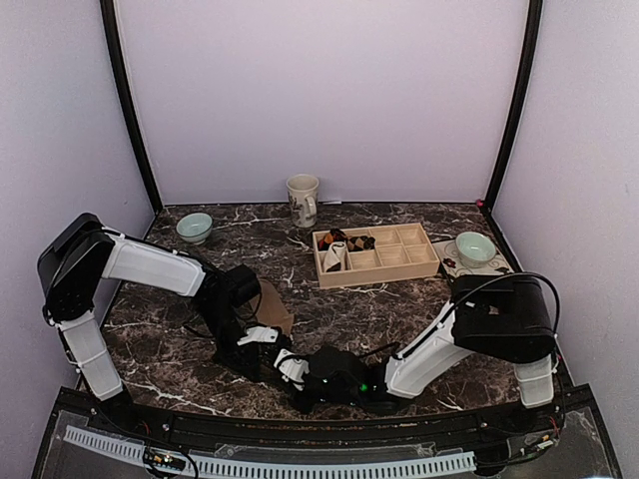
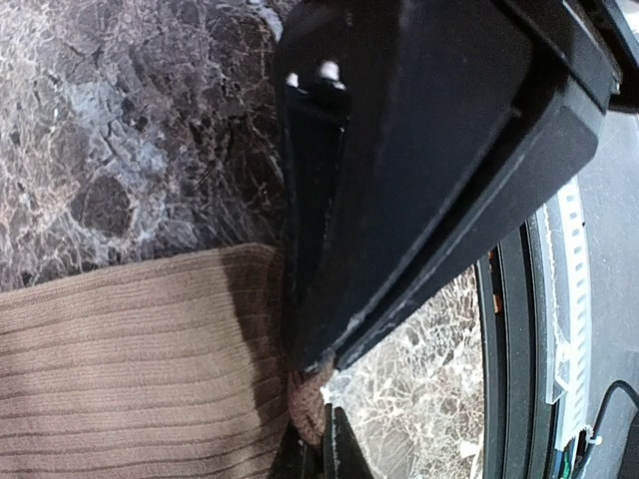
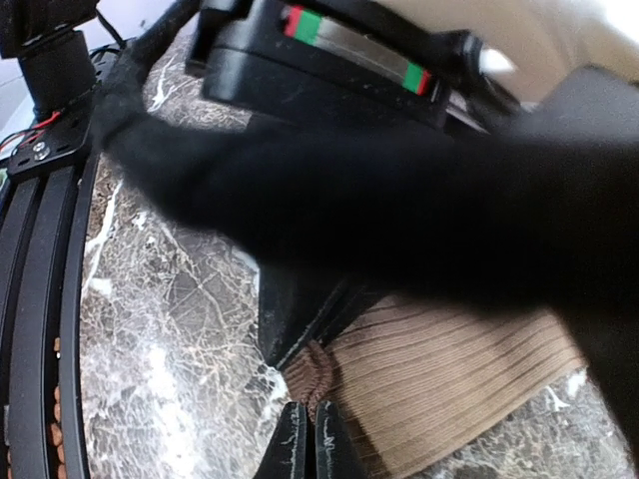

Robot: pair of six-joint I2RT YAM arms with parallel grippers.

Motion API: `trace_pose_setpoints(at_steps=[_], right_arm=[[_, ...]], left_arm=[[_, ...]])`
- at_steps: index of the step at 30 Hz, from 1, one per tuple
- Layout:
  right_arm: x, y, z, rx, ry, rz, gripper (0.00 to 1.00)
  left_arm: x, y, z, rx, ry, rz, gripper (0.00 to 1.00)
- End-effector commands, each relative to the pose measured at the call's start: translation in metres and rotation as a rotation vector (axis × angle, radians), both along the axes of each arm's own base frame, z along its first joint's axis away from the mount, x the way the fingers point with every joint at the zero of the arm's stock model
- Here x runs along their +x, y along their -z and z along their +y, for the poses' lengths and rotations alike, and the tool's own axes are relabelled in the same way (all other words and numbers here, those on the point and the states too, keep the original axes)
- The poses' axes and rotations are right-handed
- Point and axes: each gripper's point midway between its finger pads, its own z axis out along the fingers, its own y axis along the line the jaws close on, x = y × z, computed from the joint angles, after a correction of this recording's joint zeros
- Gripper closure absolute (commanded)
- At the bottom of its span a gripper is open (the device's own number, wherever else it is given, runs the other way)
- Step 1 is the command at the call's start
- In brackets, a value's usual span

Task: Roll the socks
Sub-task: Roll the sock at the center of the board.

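A plain tan ribbed sock [image 1: 278,315] lies flat near the table's front middle, mostly hidden under the arms in the top view. The left wrist view shows its ribbed fabric [image 2: 130,369], and my left gripper [image 2: 321,447] is shut on its bunched dark edge. My right gripper [image 3: 308,441] is shut on the same bunched edge of the sock [image 3: 449,389], tip to tip with the left fingers [image 3: 300,324]. From above, the left gripper [image 1: 286,362] and the right gripper [image 1: 306,382] meet close to the front edge. No argyle sock lies flat on the table.
A wooden divided tray [image 1: 399,267] at the back middle holds rolled bundles [image 1: 342,244] in its left compartments. A mug [image 1: 303,200] stands behind it. One pale green bowl [image 1: 195,228] sits at the back left, another [image 1: 475,247] at the back right. The black front rail [image 2: 509,359] runs close by.
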Motion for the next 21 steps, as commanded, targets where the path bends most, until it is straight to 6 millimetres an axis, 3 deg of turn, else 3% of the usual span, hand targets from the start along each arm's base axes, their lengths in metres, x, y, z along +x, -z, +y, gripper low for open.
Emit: trace_pose_setpoints(at_steps=[1, 6, 13, 17, 21], right_arm=[[0.001, 0.016, -0.003, -0.032, 0.017, 0.031, 1.0], [0.008, 0.022, -0.019, -0.021, 0.101, 0.136, 1.0], [0.026, 0.065, -0.021, -0.178, 0.181, 0.517, 1.0], [0.039, 0.079, -0.037, -0.188, 0.298, 0.684, 1.0], [0.038, 0.095, -0.043, -0.271, 0.349, 0.836, 1.0]], left_arm=[[0.0, 0.008, 0.009, 0.056, -0.006, -0.005, 0.97], [0.016, 0.001, 0.012, 0.016, -0.09, -0.128, 0.81], [0.025, -0.006, 0.04, 0.041, -0.106, -0.362, 0.62], [0.03, -0.017, 0.044, 0.022, -0.099, -0.443, 0.6], [0.029, -0.023, 0.044, 0.005, -0.087, -0.458, 0.61]])
